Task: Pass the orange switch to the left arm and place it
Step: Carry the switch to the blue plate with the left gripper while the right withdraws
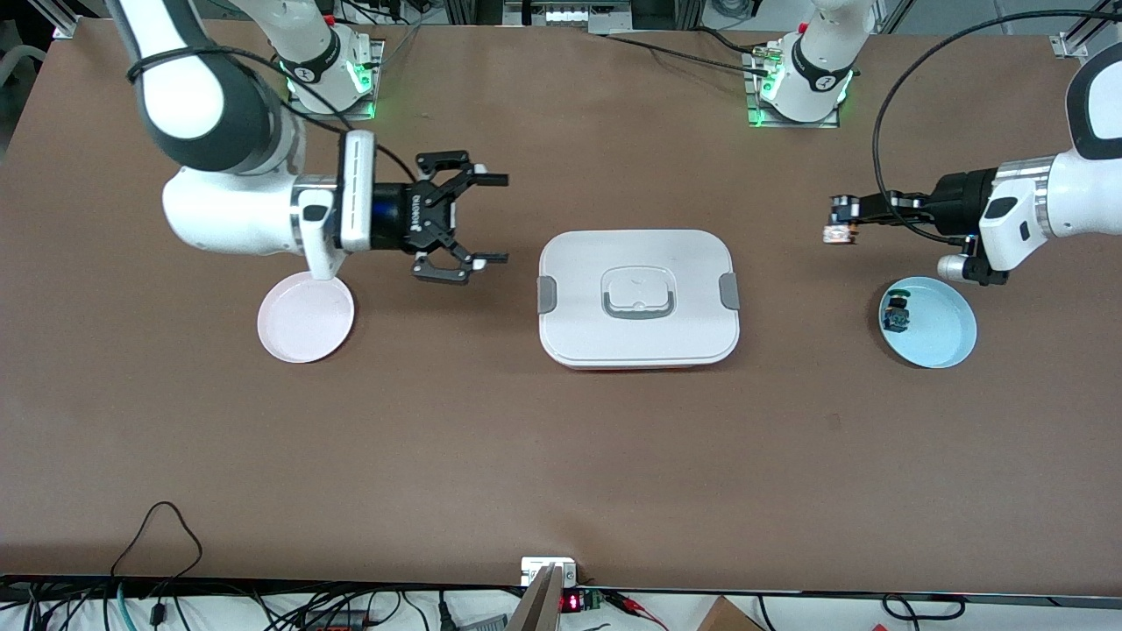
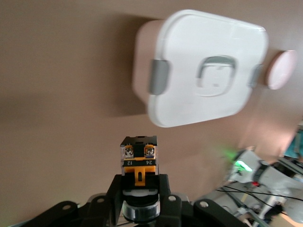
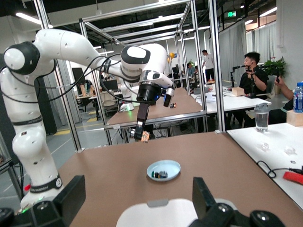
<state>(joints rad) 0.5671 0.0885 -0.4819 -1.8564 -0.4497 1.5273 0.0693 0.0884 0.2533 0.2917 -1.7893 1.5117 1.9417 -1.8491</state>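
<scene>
The orange switch (image 1: pixel 835 233) hangs in the air, held by my left gripper (image 1: pixel 837 221), which is shut on it over the bare table between the box and the blue plate. In the left wrist view the switch (image 2: pixel 138 158) shows its orange and black body with clear terminals pointing out of the gripper (image 2: pixel 139 189). The white box (image 1: pixel 638 298) sits mid-table with its lid on. My right gripper (image 1: pixel 491 219) is open and holds nothing, in the air between the pink plate and the box. The right wrist view shows the box (image 3: pixel 161 215) just below that gripper (image 3: pixel 137 198).
A pale blue plate (image 1: pixel 942 337) at the left arm's end holds a small switch with a green cap (image 1: pixel 897 314). A pink plate (image 1: pixel 307 329) lies at the right arm's end, partly under the right arm. Cables run along the table edge nearest the camera.
</scene>
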